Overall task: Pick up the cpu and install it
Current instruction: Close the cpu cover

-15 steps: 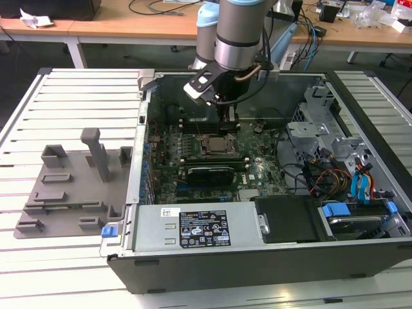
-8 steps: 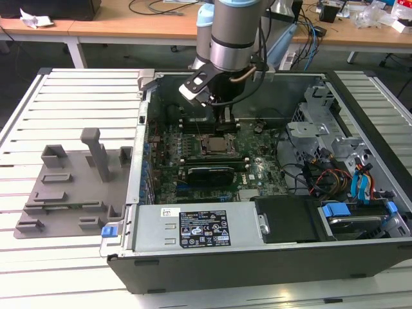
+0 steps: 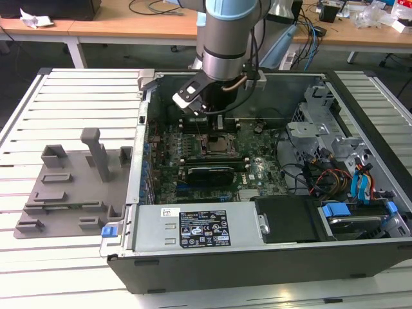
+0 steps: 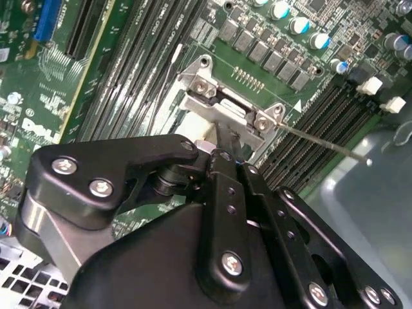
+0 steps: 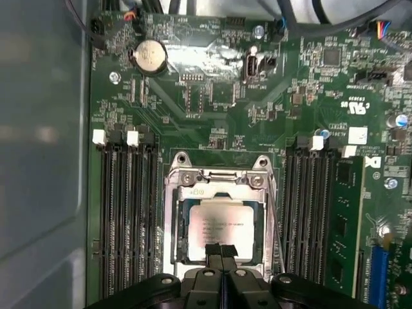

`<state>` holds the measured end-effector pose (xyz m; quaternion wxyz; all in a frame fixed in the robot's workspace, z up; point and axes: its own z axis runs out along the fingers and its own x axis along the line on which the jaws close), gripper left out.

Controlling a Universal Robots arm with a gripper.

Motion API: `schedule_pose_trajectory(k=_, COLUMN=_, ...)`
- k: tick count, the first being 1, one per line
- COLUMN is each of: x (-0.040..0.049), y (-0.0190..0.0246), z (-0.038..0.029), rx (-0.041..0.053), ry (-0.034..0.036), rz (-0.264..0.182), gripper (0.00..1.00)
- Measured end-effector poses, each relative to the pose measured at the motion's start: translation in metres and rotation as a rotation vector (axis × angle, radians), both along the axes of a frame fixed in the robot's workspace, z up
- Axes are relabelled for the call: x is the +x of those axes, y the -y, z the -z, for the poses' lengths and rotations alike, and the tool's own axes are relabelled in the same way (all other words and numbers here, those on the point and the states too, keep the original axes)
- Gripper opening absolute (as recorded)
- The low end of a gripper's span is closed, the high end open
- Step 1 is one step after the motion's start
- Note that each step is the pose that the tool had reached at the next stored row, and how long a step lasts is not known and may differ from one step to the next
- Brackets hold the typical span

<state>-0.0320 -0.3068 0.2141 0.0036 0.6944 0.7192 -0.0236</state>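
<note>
Cpu sits inside the open socket frame on the motherboard. Gripper fingers pressed together at the chip's edge, holding nothing. Risk: a sideways nudge skews the chip and likely bends pins.

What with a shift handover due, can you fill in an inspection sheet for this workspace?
Surface: white slatted table, with an open computer case on it.
Job's things: cpu lies flat in the socket.
Clutter: grey fixture tray beside the case.
Grippers: gripper shut, tips over the cpu's edge; contact unclear.
Cables: coloured bundle inside the case.
Surroundings: wooden desks behind.
</note>
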Motion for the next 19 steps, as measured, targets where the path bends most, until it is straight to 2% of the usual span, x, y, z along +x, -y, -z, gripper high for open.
schedule_pose_trajectory(k=4, x=-0.0031, y=0.0, z=0.0079, rx=-0.0002, ry=-0.0001, rz=0.0, gripper=0.11)
schedule_pose_trajectory(k=7, x=-0.0029, y=0.0, z=0.0083, rx=0.0001, ry=-0.0001, rz=0.0, gripper=0.11)
schedule_pose_trajectory(k=9, x=0.0046, y=0.0, z=0.0083, rx=0.0001, ry=0.0001, rz=0.0, gripper=0.11)
schedule_pose_trajectory(k=13, x=0.0142, y=0.0, z=0.0043, rx=0.0, ry=-0.0004, rz=0.0, gripper=0.11)
schedule_pose_trajectory(k=16, x=0.0169, y=0.0, z=0.0016, rx=0.0, ry=-0.0005, rz=0.0, gripper=0.11)
schedule_pose_trajectory(k=19, x=0.0175, y=0.0, z=-0.0045, rx=0.0, ry=-0.0005, rz=0.0, gripper=0.11)
